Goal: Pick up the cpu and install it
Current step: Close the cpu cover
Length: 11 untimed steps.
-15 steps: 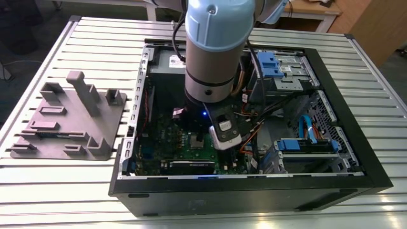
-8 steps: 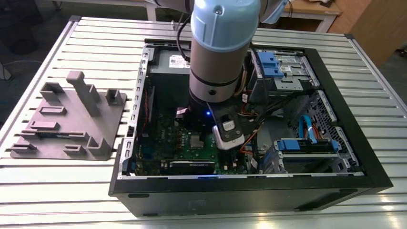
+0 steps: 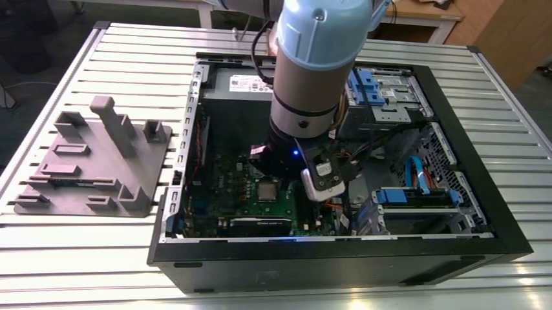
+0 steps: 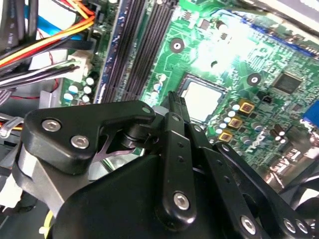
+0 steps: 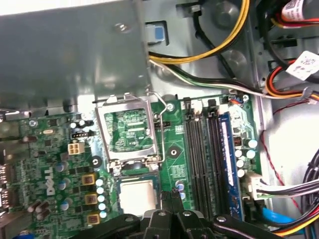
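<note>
Your black gripper (image 5: 172,194): fingers closed, empty, beside the silvery square cpu (image 5: 137,195) on the green motherboard (image 5: 50,149). Black open computer case (image 3: 345,258), exterior view's centre, on the ribbed aluminium table (image 3: 77,258).

I see the slatted metal table (image 3: 86,258) carrying an open computer case (image 3: 328,261) mid-table and a grey tray (image 3: 95,161) near its edge.

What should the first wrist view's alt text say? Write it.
The pale square cpu lies in the green motherboard's socket, its metal frame hinged open beside it. The black tool, shut, is close by the cpu's edge; memory slots and coloured cables lie beyond.
</note>
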{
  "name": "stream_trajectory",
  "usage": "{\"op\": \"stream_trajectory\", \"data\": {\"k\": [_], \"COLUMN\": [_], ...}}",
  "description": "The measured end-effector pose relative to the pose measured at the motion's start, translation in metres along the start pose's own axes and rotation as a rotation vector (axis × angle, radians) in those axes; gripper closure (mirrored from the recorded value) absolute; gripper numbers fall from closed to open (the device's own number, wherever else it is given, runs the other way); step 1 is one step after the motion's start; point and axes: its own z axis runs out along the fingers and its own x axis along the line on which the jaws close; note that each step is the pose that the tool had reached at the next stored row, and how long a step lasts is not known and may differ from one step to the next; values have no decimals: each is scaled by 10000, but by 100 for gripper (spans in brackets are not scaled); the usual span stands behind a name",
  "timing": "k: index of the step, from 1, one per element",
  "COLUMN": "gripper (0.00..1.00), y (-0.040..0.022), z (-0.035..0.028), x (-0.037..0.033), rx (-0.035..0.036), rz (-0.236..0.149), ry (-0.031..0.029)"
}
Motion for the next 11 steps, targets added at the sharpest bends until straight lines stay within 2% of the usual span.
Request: {"op": "stream_trajectory", "data": {"k": [7, 11], "gripper": [90, 90], "y": [73, 84], "z": [11, 13], "x": [-13, -13], "rx": [-2, -6], "rz": [-1, 0], "ry": [0, 0]}}
